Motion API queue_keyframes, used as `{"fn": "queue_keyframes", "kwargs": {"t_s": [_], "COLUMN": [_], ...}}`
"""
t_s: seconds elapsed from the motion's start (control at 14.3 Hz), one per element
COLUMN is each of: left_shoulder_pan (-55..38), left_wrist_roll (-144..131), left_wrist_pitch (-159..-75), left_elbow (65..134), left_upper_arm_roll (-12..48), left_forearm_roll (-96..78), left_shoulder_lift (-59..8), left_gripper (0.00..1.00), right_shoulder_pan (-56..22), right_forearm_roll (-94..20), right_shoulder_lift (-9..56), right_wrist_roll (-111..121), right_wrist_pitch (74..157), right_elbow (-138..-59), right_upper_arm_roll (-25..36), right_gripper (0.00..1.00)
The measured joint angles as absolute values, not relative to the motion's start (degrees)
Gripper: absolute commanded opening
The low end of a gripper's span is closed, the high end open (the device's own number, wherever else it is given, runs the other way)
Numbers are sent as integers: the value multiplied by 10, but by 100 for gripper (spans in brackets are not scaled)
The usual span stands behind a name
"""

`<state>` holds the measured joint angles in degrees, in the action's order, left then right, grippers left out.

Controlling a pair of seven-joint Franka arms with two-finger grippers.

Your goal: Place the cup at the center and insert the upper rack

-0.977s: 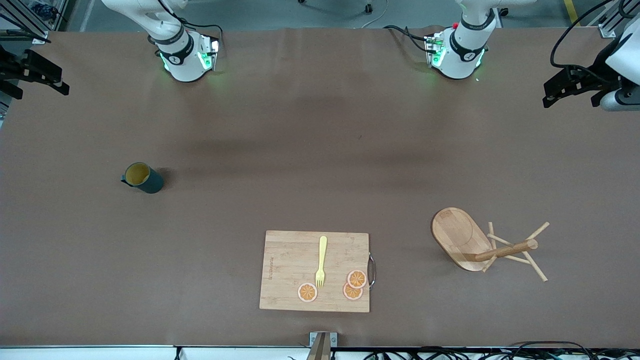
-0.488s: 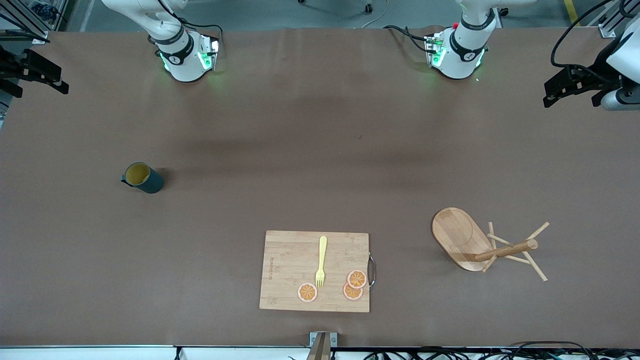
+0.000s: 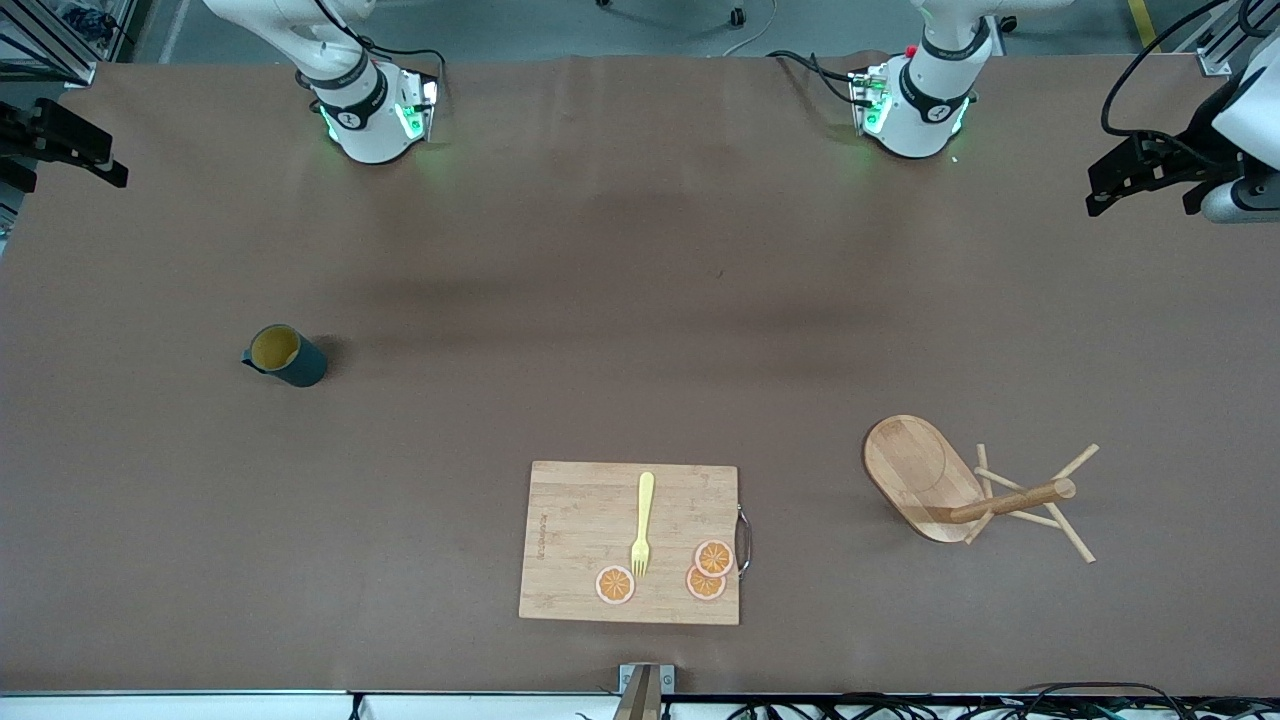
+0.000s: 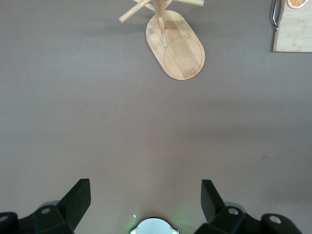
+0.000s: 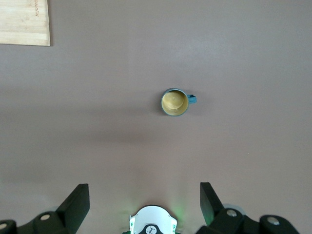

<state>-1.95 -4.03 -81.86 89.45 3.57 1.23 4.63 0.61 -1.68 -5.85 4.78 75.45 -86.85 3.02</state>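
Teal cup (image 5: 175, 102) (upright) sits well apart from open right end effector (image 5: 145, 204).

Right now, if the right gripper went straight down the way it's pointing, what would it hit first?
Probably bare brown table. The open right gripper points down at empty surface; the dark teal mug with the yellow inside stands off its line, though depth is hard to judge.

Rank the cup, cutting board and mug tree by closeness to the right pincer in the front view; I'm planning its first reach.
From the open right pincer, at the table's edge:
1. cup, at the right arm's end.
2. cutting board, mid-table, nearest the camera.
3. mug tree, lying tipped at the left arm's end.
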Motion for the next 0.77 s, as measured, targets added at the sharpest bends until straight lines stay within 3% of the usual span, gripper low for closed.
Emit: {"fn": "queue_keyframes", "kwargs": {"t_s": [0.21, 0.35, 0.56, 0.77], "left_shoulder_pan": [-22, -22, -22, -21], "left_wrist_roll": [-41, -41, -41, -41], "left_wrist_pitch": [-819, -819, -818, -817], "left_elbow": [893, 891, 891, 890], "left_upper_arm_roll": [44, 47, 46, 46], "left_forearm_roll": [13, 13, 13, 13], "left_shoulder_lift": [46, 46, 46, 46], "left_gripper": [100, 100, 100, 100], "right_shoulder_pan": [9, 18, 39, 50], "right_forearm_roll": [-15, -14, -14, -15], "right_shoulder_lift": [-38, 12, 92, 110], "right_wrist_roll": [48, 48, 87, 131], "right_wrist_pitch": [761, 784, 844, 932], "right_elbow": [-873, -876, -882, -954], "right_upper_arm_roll": [32, 33, 33, 34], "right_gripper": [100, 100, 100, 100]}}
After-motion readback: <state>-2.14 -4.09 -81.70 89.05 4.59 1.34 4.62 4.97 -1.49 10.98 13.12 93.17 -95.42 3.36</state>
